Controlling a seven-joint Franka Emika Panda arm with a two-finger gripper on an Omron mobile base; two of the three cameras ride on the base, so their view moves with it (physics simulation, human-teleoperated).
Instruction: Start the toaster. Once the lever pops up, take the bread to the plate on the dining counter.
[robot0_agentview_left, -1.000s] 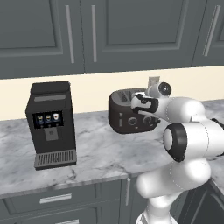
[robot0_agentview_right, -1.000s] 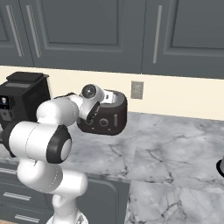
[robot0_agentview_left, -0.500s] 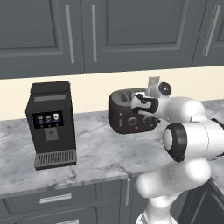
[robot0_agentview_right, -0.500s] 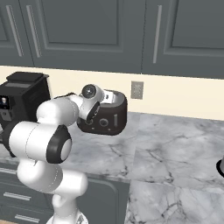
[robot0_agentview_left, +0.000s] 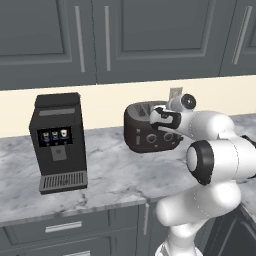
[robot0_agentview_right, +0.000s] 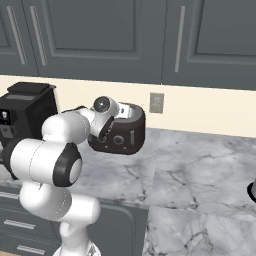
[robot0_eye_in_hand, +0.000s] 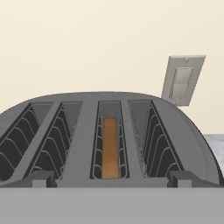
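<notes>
Left base view: the toaster (robot0_agentview_left: 150, 131) is sitting on the marble table (robot0_agentview_left: 110, 175) against the wall, right of a black coffee machine (robot0_agentview_left: 57, 142). The gripper (robot0_agentview_left: 161, 119) is hovering at its top front edge; the fingers appear spread wide, though they are small here.

Right base view: the toaster (robot0_agentview_right: 122, 131) is standing below a wall outlet (robot0_agentview_right: 156, 102), the arm's wrist partly covering it.

Hand view: the bread (robot0_eye_in_hand: 110, 148) is sitting low in one slot, edge-on.
</notes>
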